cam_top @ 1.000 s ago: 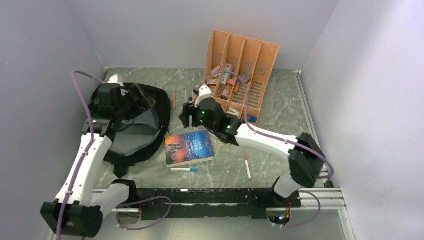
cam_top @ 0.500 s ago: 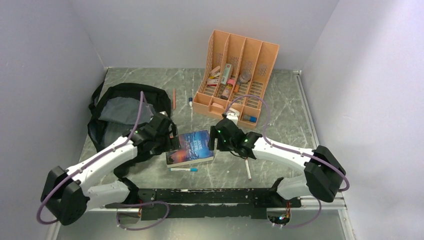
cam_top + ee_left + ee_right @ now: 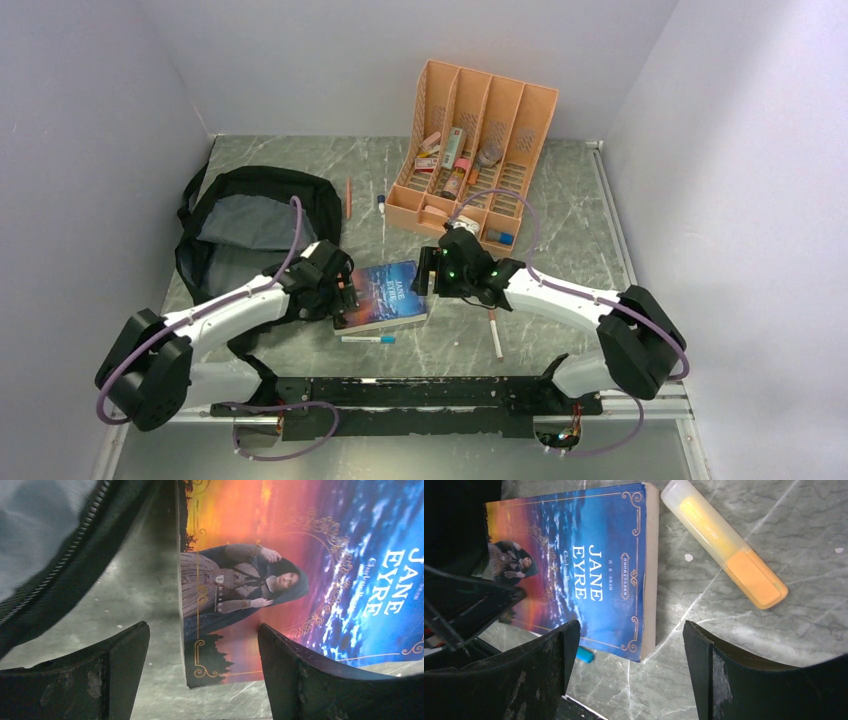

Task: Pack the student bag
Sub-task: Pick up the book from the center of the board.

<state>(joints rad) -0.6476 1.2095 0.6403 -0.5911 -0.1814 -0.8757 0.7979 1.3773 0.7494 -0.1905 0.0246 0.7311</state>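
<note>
Left hand: fingers apart, nothing gripped, straddling one edge of the book on the worktop. Right hand: fingers apart, empty, over the book's opposite edge. The student bag lies open just outside the left hand, well apart from the right hand.

On the table, the book lies right of the student bag, with the organizer behind it and a pen just before it.
</note>
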